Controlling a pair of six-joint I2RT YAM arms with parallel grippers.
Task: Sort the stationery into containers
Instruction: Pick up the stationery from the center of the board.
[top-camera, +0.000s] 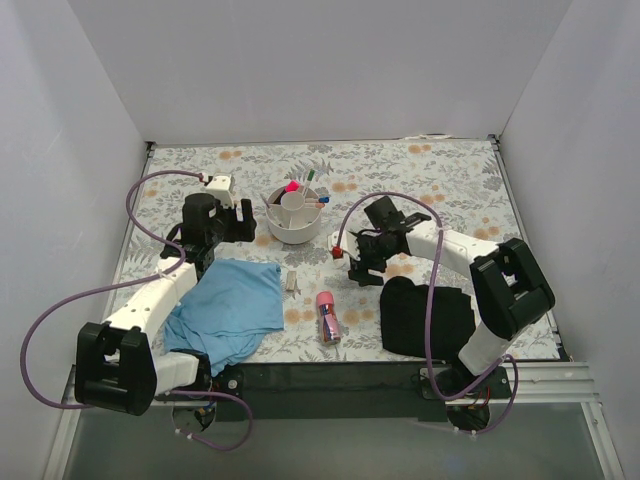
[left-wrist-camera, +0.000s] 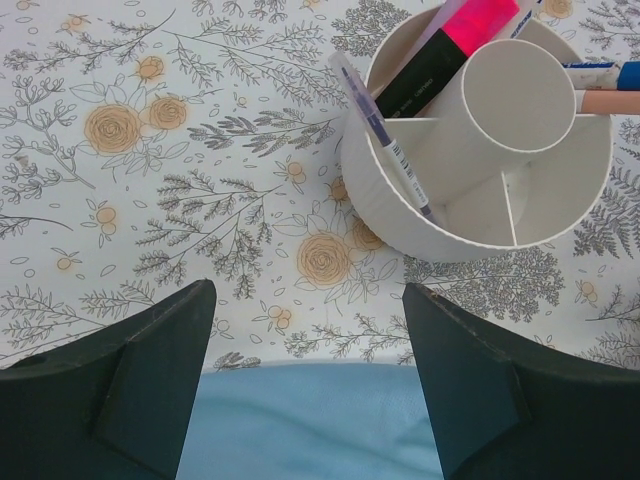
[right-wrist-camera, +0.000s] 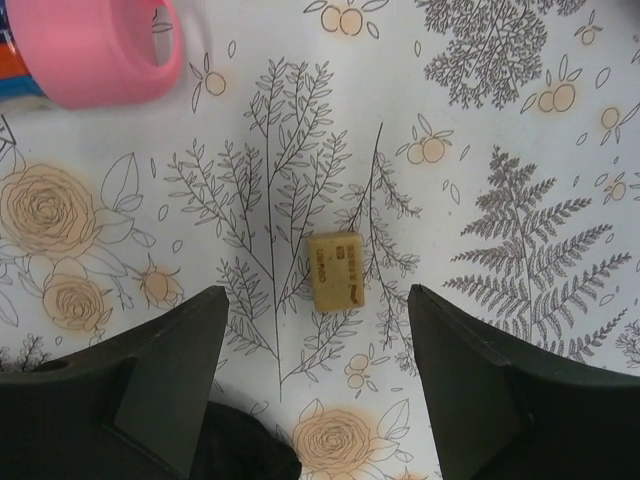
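Observation:
The white round organiser (top-camera: 294, 216) stands at the table's middle back. It holds a red-pink highlighter (left-wrist-camera: 478, 22), a thin purple pen (left-wrist-camera: 385, 140) and other pens. My left gripper (top-camera: 222, 232) is open and empty just left of it, over the edge of the blue cloth (left-wrist-camera: 310, 425); the organiser (left-wrist-camera: 470, 215) lies ahead to the right beyond my left gripper's (left-wrist-camera: 308, 300) fingers. My right gripper (top-camera: 360, 262) is open and empty right of the organiser. A small tan eraser (right-wrist-camera: 336, 271) lies flat just ahead of my right gripper (right-wrist-camera: 317, 300). A stubby pink tube (top-camera: 327, 315) lies on the table; its cap (right-wrist-camera: 95, 45) shows far left.
A blue cloth (top-camera: 228, 310) lies crumpled at the front left. A black cloth (top-camera: 425, 318) lies at the front right, its corner (right-wrist-camera: 245, 455) under my right gripper. The small tan eraser (top-camera: 292, 281) lies between the blue cloth and the pink tube. White walls enclose the table.

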